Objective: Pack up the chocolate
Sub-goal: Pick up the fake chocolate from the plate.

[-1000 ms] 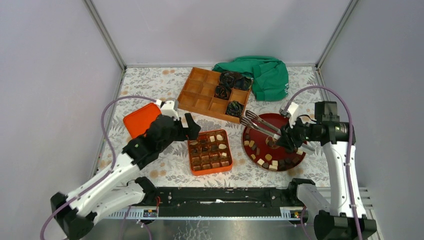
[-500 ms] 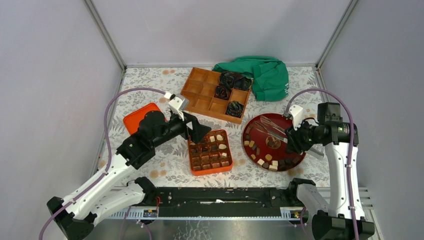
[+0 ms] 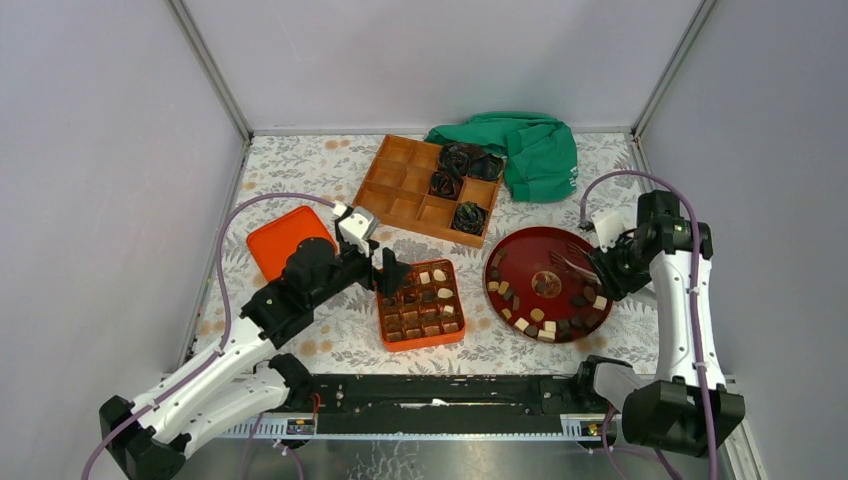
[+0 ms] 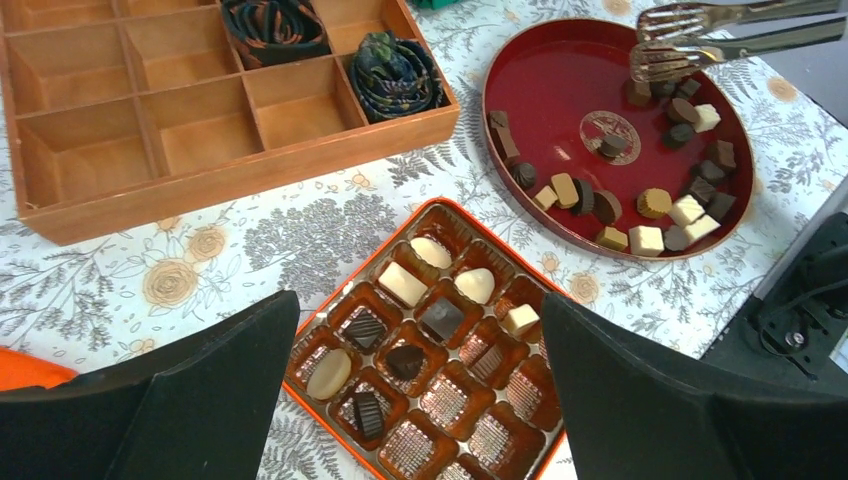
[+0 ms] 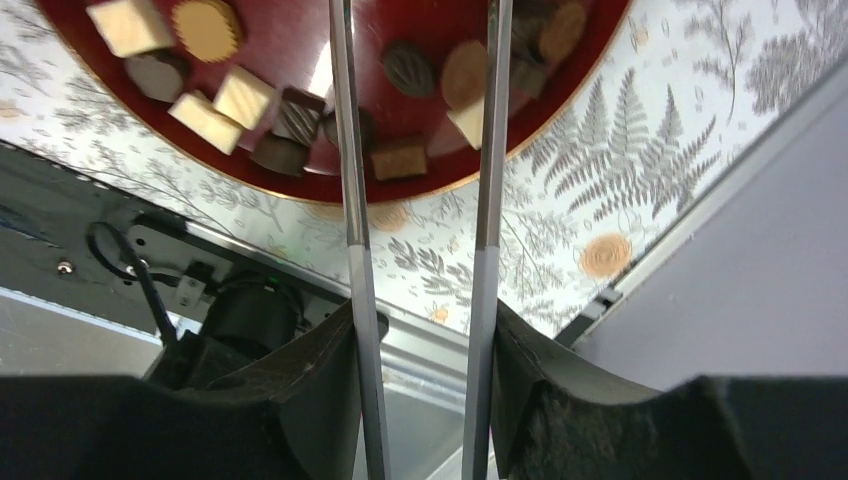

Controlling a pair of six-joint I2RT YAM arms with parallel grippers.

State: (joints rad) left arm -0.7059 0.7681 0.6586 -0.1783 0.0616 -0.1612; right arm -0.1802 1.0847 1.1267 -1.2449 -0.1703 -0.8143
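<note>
Clamping tongs (image 5: 345, 200) between right gripper (image 5: 420, 345) fingers, both blades pinched; tong tips ahead of fingers, over loose chocolate (image 5: 225, 97) on red plate (image 5: 280, 35). Holding left gripper (image 4: 418, 300) fingers spread wide, orange box (image 4: 445, 400) below gap between them, more chocolate in its cells, some cells bare.

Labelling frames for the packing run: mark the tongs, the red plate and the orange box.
tongs (image 4: 665, 62), left wrist view, lower gripping head.
red plate (image 4: 570, 80), left wrist view, bare floor on its left side.
orange box (image 3: 424, 342), top external view, near rim.
</note>
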